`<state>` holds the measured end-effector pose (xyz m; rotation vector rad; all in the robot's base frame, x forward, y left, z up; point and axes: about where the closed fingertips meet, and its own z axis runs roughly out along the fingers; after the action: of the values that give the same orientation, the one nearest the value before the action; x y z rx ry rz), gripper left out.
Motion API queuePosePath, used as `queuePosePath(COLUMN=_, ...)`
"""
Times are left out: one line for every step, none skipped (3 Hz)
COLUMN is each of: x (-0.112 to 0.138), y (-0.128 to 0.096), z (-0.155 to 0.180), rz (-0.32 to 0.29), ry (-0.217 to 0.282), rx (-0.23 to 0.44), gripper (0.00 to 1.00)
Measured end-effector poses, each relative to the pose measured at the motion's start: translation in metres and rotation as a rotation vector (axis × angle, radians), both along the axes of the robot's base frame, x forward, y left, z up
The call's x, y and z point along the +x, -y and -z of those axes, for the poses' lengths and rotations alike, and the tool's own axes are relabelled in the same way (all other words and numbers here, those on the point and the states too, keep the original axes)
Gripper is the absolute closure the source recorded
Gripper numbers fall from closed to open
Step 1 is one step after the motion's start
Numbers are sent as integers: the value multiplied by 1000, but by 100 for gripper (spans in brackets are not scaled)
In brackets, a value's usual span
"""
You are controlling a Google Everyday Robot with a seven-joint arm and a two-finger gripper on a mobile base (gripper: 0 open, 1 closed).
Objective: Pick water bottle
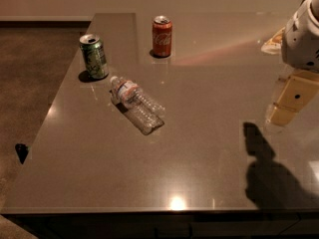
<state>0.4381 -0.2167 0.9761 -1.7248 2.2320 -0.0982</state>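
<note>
Lying on its side left of the middle, the small clear ribbed plastic water bottle (pixel 137 106) rests on the smooth grey-brown bench (pixel 199 158). Its white cap points to the far left and its base to the near right. It probably sits steady along its length, but being round it could roll if nudged from the side.

Just beyond the cap stands the upright green soda can (pixel 93 56), near the bottle but apart from it. The upright red cola can (pixel 162 36) stands farther back and well apart. Both leave the bottle's right flank unobstructed.

The cream-coloured gripper (pixel 285 111) hangs below its white wrist at the right edge, above the bench and well apart from the bottle. It carries nothing. Whether it is spread or pressed together, I cannot tell from this angle. Its dark shadow (pixel 269 176) falls on the near right of the bench.

The reach seems not yet begun. A grasp would likely need to close across the bottle's narrow body, not along it.
</note>
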Motion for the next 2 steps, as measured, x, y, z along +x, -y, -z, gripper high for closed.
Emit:
queuePosePath(x=0, y=0, z=0, rz=0, ry=0, rx=0, gripper=0)
queuePosePath(x=5, y=-10, z=1, rz=7, ry=-2, rx=24, gripper=0)
